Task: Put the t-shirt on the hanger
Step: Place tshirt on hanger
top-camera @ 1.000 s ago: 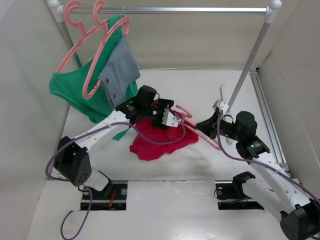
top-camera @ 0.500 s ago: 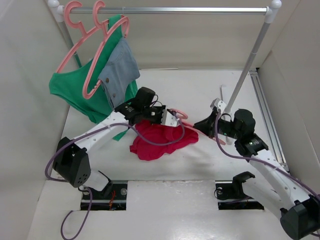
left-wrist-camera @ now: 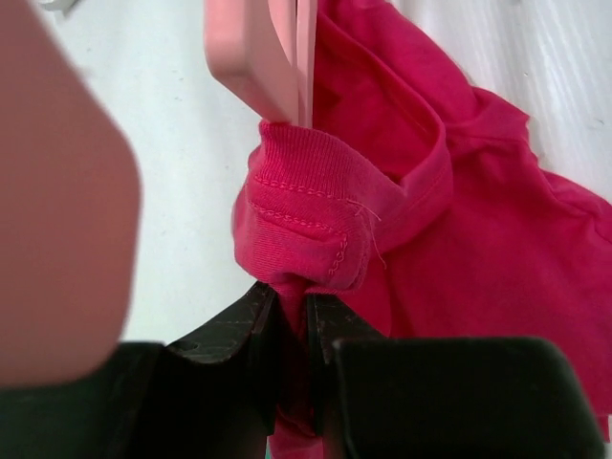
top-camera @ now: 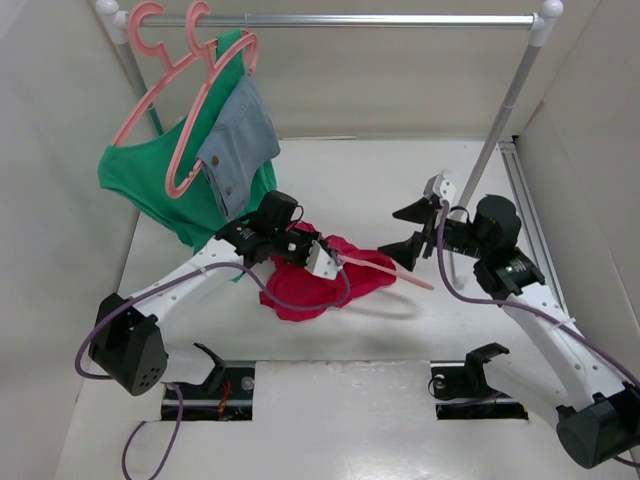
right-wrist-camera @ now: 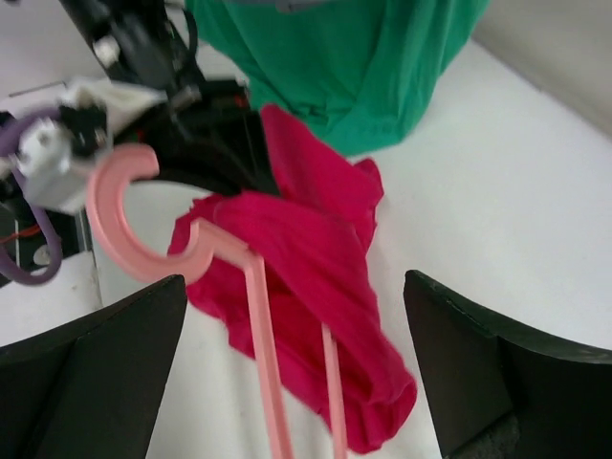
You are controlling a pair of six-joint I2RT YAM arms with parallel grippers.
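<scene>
The crimson t-shirt point(top-camera: 318, 287) lies crumpled on the white table between the arms. My left gripper point(top-camera: 303, 256) is shut on a fold of the t-shirt point(left-wrist-camera: 459, 220) at its ribbed neck edge, and in the left wrist view the left gripper point(left-wrist-camera: 294, 304) has red cloth pinched between its black jaws. The pink hanger point(top-camera: 392, 271) is held slanted over the shirt. One end of the hanger point(left-wrist-camera: 266, 57) enters the neck opening. My right gripper point(top-camera: 406, 232) hovers wide open over the hanger point(right-wrist-camera: 256, 316) without touching it. The right gripper point(right-wrist-camera: 295, 287) has nothing between its fingers.
A clothes rail point(top-camera: 340, 19) spans the back, its right post point(top-camera: 492, 155) standing close behind my right arm. Two pink hangers at its left end carry a green garment point(top-camera: 140, 180) and a grey-blue piece point(top-camera: 240, 140). Enclosure walls stand on both sides.
My right gripper opened and let go of the hanger, which stayed up, held at the shirt's neck. My left gripper shut on the t-shirt's neck and drew back toward the near left.
</scene>
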